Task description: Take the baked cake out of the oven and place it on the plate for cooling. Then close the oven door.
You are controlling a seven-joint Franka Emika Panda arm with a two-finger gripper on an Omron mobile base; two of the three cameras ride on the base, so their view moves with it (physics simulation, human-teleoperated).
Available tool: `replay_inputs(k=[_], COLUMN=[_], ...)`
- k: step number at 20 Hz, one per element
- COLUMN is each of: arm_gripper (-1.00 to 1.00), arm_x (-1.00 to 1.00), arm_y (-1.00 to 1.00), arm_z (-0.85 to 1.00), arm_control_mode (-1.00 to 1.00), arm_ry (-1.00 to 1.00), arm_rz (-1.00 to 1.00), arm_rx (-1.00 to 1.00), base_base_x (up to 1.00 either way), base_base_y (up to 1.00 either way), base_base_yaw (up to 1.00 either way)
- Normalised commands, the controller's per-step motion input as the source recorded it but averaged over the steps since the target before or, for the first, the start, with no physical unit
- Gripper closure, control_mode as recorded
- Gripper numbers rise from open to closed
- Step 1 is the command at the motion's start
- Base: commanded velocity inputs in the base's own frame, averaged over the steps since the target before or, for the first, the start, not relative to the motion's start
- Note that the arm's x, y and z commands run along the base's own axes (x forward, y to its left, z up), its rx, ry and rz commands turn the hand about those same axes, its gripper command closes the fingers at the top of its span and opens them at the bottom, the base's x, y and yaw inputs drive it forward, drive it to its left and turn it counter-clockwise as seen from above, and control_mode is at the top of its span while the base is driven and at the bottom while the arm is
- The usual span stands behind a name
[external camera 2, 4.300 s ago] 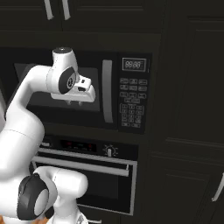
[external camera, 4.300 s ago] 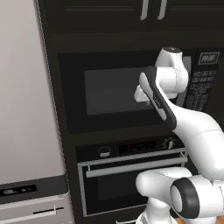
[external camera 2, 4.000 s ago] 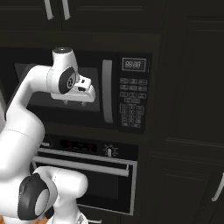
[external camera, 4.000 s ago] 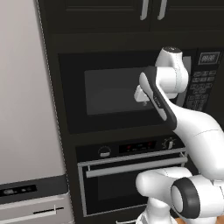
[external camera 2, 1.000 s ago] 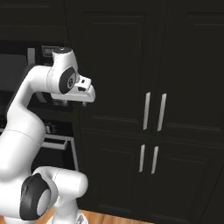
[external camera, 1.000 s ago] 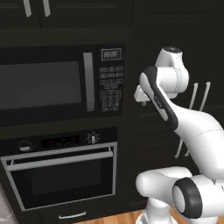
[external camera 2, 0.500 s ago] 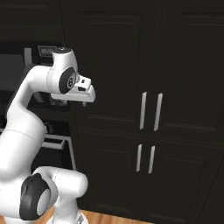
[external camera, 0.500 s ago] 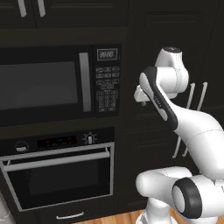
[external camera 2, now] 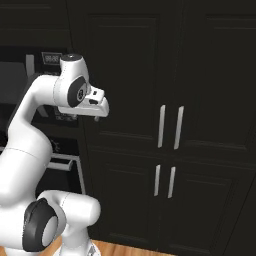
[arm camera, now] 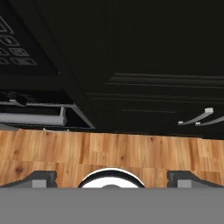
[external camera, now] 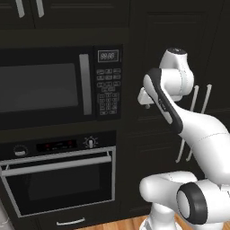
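Nothing is being held: the gripper is standing wide open. The oven door is sitting shut, so pulling its handle comes next.

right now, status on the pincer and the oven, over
Pincer open, empty, raised before dark cabinets. Oven door shut, bar handle untouched. Cake not sighted. Nothing blocking the door.
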Motion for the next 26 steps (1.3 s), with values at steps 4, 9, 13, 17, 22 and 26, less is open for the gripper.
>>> replay_inputs(k=[4,9,13,17,22,26], arm_gripper=[-1.0,-1.0,-1.0,-1.0,-1.0,-1.0], arm_x=[0.0,0.0,0.0,0.0,0.0,0.0], arm_y=[0.0,0.0,0.0,0.0,0.0,0.0], arm_z=[0.0,0.0,0.0,0.0,0.0,0.0], arm_control_mode=[1.0,1.0,1.0,1.0,-1.0,-1.0], arm_ry=[0.0,0.0,0.0,0.0,0.0,0.0], arm_rz=[0.0,0.0,0.0,0.0,0.0,0.0], arm_rx=[0.0,0.0,0.0,0.0,0.0,0.0], base_base_x=[0.0,0.0,0.0,0.0,0.0,0.0], base_base_y=[-0.05,0.0,0.0,0.0,0.0,0.0], base_base_yaw=[0.0,0.0,0.0,0.0,0.0,0.0])
